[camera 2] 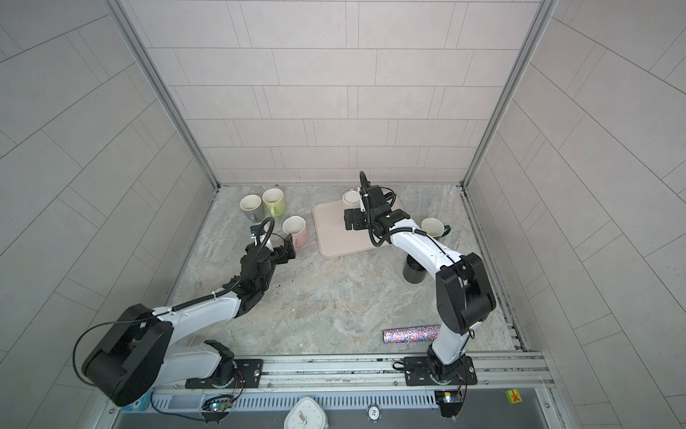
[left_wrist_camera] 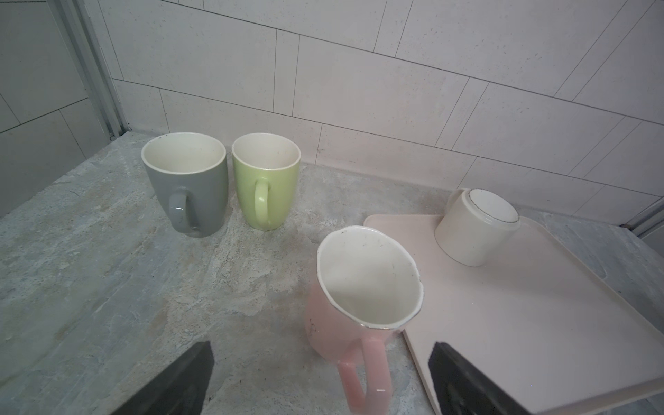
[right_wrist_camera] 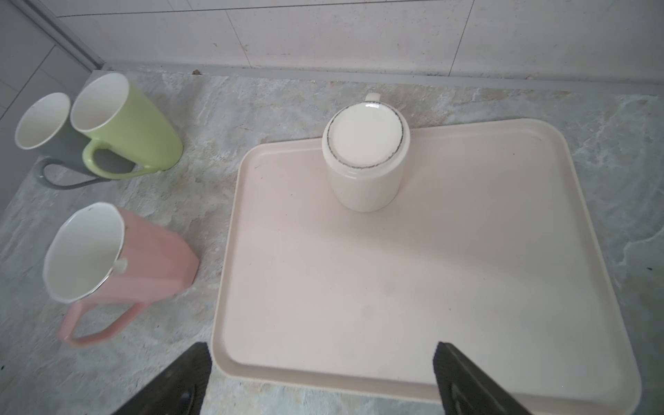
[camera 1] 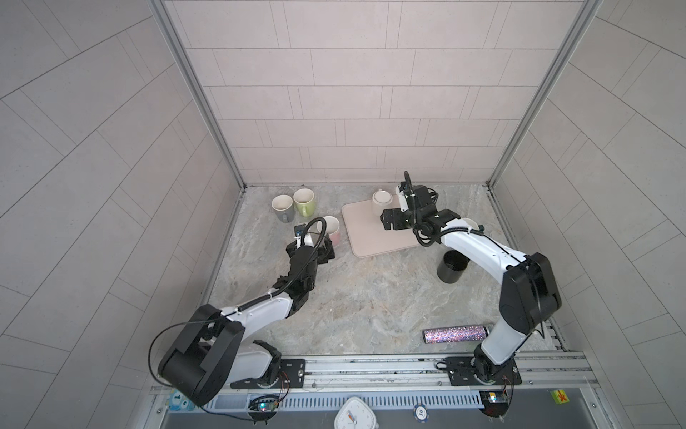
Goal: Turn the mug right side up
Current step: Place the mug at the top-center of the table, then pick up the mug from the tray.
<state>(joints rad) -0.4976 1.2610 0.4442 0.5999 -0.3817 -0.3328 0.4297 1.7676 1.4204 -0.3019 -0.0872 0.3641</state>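
**Right gripper (right_wrist_camera: 319, 354) spread wide, cream mug (right_wrist_camera: 364, 158) base-up on the tray (right_wrist_camera: 449, 287)**

Closest to the wrist camera, your right gripper's black fingers (right_wrist_camera: 187, 377) stand fully apart with nothing between them. They hang over the tray's near edge, pointed at the cream mug. That mug sits on its rim at the tray's far edge, base upward, its handle (right_wrist_camera: 372, 96) turned toward the back wall. It is the only inverted mug you can see, so I judge it to be the task's mug, not yet touched. With the handle facing away, the wide spread looks meant for the body.

Your left gripper (left_wrist_camera: 321, 354) is released too and empty. Its fingers are spread just short of the handle of the pink mug (left_wrist_camera: 359, 287), touching nothing that I can see. The pink mug stands mouth up on the desk (left_wrist_camera: 107, 269), just beside the tray's left edge, so it seems to need nothing more. A grey mug (left_wrist_camera: 187, 187) and a green mug (left_wrist_camera: 267, 183) stand upright side by side near the desk's far-left corner, well clear of the work.

Next, I'd say, bring the right gripper forward and down around the cream body. Glazed ceramic may slip as it swings over.
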